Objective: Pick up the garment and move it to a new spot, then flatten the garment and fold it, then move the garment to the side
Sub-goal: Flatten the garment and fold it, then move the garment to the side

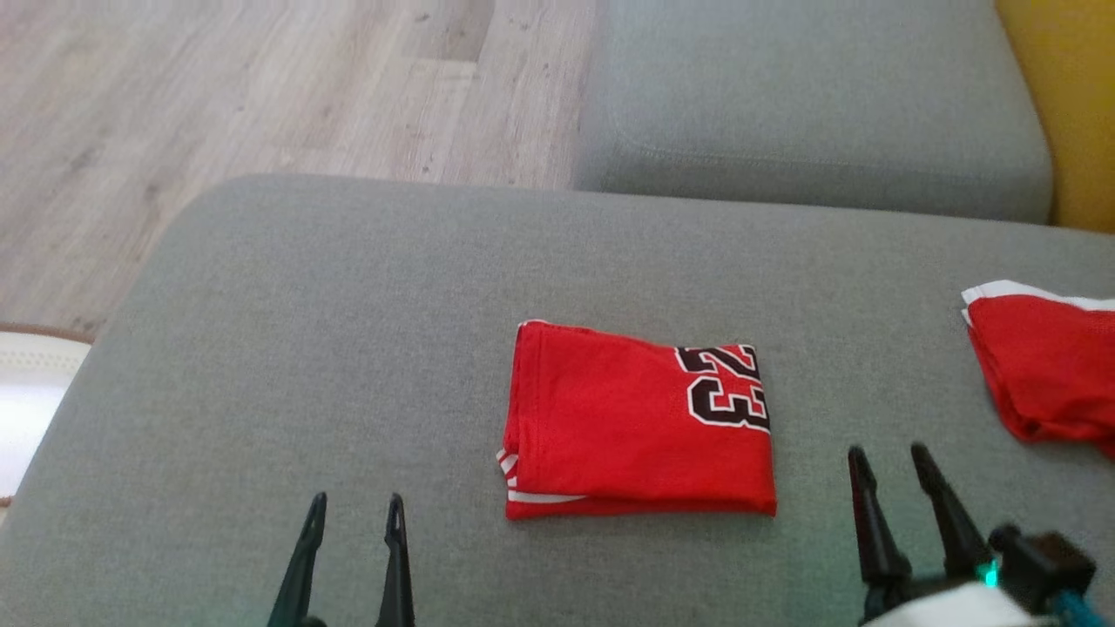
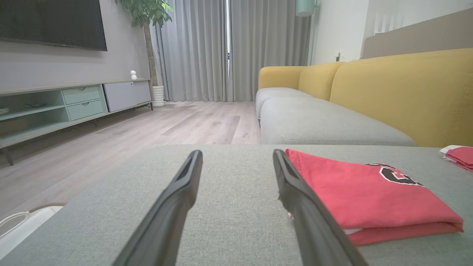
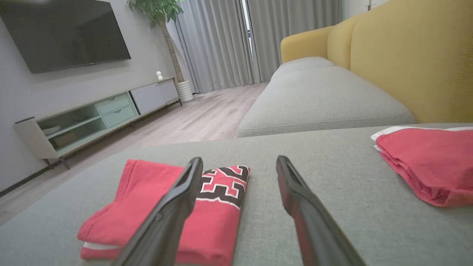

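Far to the left of the left pincer, pale wooden floor (image 1: 261,87) lies beyond the rounded edge of the grey sofa cushion (image 1: 305,348). The left pincer (image 1: 357,498) is over that cushion, its two dark fingers spread wide with nothing between them.

Just to its right, clear of its fingers, lies the garment (image 1: 627,427). It is a red jersey folded into a neat rectangle, flat on the cushion. A black, white-edged number shows on the far corner towards the right pincer, and a white-striped hem peeps out at the near corner towards the left pincer. The garment sits between the two pincers, and neither touches it.

The right pincer (image 1: 888,451) stands just right of the garment's right edge. Its fingers are also wide apart and empty, leaning a little to the left.

Further right of it and slightly ahead, a second red cloth (image 1: 1045,374) with white trim lies folded on the same cushion. Ahead of the right pincer is another grey seat cushion (image 1: 810,96), with a yellow backrest (image 1: 1071,87) at its right.
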Available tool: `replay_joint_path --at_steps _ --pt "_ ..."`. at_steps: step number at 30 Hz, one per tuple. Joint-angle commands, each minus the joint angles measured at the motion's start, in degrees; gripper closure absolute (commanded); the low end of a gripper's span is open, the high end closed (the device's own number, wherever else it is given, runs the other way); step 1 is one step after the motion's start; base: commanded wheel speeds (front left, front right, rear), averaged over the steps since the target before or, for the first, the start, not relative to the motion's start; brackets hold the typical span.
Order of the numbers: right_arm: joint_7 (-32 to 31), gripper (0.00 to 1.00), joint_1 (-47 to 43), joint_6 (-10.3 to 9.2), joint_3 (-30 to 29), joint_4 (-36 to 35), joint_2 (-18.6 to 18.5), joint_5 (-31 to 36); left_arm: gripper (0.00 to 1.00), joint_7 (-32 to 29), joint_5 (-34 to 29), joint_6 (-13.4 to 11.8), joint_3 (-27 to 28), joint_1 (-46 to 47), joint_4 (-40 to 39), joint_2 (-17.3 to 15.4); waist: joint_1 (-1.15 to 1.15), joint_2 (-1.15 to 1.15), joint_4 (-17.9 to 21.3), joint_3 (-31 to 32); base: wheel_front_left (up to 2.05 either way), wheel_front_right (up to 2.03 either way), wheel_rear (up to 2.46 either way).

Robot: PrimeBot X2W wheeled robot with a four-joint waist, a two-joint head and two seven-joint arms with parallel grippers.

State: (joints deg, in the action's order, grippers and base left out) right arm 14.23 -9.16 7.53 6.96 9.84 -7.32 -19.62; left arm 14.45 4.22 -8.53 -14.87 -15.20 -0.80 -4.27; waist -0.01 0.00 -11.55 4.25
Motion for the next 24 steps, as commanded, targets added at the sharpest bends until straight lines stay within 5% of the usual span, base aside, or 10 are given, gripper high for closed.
replay_joint_path --at_steps 1,24 --pt "0.75 0.0 -0.48 -0.04 0.78 -2.25 0.06 1.63 0.0 0.55 -0.53 0.42 1.17 1.41 -2.43 0.55 0.01 0.0 -0.11 0.54 0.0 0.0 0.0" --pt "0.76 0.0 -4.3 -0.04 -0.44 -3.33 4.09 4.38 0.0 0.55 -1.16 1.93 1.02 -0.2 -0.66 -0.02 0.01 0.0 2.45 2.0 0.0 0.0 0.0"
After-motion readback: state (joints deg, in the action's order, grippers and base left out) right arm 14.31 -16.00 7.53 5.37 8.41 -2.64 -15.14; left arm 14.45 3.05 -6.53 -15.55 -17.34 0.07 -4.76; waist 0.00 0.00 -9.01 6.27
